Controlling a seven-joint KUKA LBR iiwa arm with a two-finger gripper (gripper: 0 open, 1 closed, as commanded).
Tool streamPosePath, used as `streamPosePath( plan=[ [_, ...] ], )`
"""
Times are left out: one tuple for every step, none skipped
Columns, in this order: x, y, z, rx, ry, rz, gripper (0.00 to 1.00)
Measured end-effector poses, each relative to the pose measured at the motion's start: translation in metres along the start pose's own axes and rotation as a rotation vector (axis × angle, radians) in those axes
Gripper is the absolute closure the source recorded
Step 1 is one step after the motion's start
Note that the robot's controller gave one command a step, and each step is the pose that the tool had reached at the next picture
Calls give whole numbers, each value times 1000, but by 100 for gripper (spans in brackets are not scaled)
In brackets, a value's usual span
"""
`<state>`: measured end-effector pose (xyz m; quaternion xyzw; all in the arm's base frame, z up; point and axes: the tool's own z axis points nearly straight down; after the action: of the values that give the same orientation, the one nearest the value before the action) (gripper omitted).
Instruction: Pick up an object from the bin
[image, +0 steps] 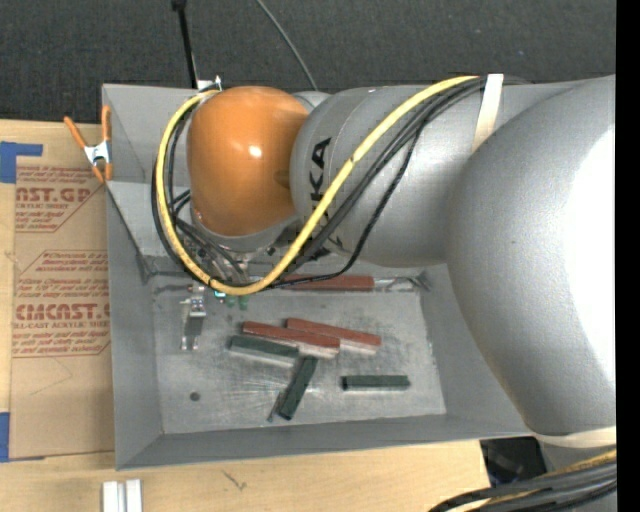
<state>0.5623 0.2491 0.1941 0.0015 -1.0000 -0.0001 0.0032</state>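
Observation:
My gripper (191, 325) hangs below the orange dome over the left part of the bin floor, with bare floor under it. To its right lies a dark green bar (262, 347), the nearest thing. Beside that rest two reddish-brown bars (288, 332) (340, 335), side by side and partly overlapping. Another dark green bar (297, 387) lies slanted just in front of them.
A short dark green bar (375, 381) lies at the front right. One more reddish-brown bar (340, 283) lies near the back, partly under the arm. The arm covers the bin's back and right side.

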Motion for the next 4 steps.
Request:
streamPosePath(
  plan=[
    [-2, -1, -5, -2, -8, 2, 0],
    [10, -62, 66, -3, -10, 18, 0],
    [28, -80, 122, -1, -4, -171, 100],
    [28, -80, 122, -2, -4, -171, 100]
  ],
)
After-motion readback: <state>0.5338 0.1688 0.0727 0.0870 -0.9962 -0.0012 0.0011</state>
